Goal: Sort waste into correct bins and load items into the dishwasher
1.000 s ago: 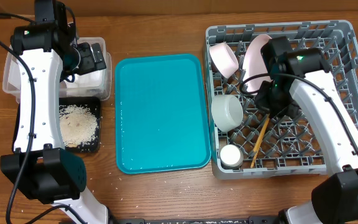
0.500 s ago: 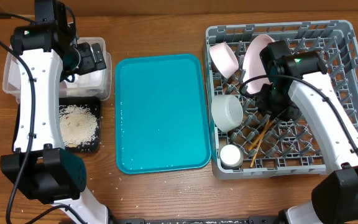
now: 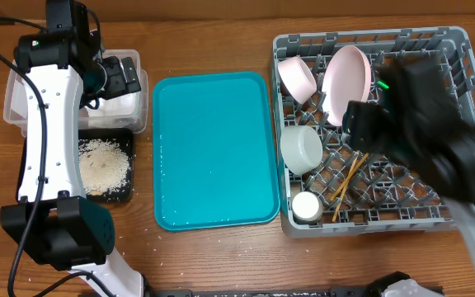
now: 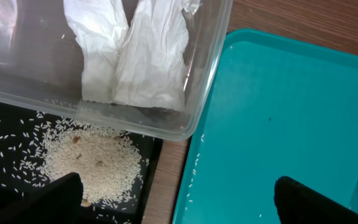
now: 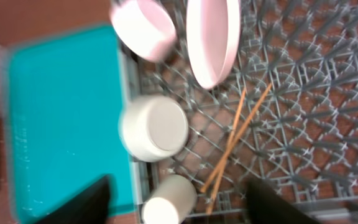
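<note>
The chopsticks (image 3: 349, 183) (image 5: 238, 130) lie loose on the floor of the grey dishwasher rack (image 3: 460, 41). My right gripper (image 3: 368, 124) (image 5: 179, 208) is open, blurred, raised above them and holds nothing. In the rack stand the plate (image 5: 213, 37), a pink bowl (image 5: 143, 25), a grey-blue bowl (image 5: 154, 127) and the cup (image 5: 169, 199). At the corner where the clear tub (image 4: 210, 74), black tray (image 4: 148, 162) and teal tray meet, my left gripper (image 4: 179, 205) hangs wide open. White napkins (image 4: 135, 56) lie in the tub and rice (image 4: 86, 158) in the black tray.
The teal tray (image 3: 213, 148) lies between the bins and the rack, with a few rice grains along its left edge (image 4: 194, 168). More stray grains dot the wood near the table's front edge (image 3: 159, 264). My left arm (image 3: 48, 124) stretches over the bins.
My right gripper opened and let go of the chopsticks, which now lie in the rack. That arm rose and swung right, blurred. The left arm has not moved.
</note>
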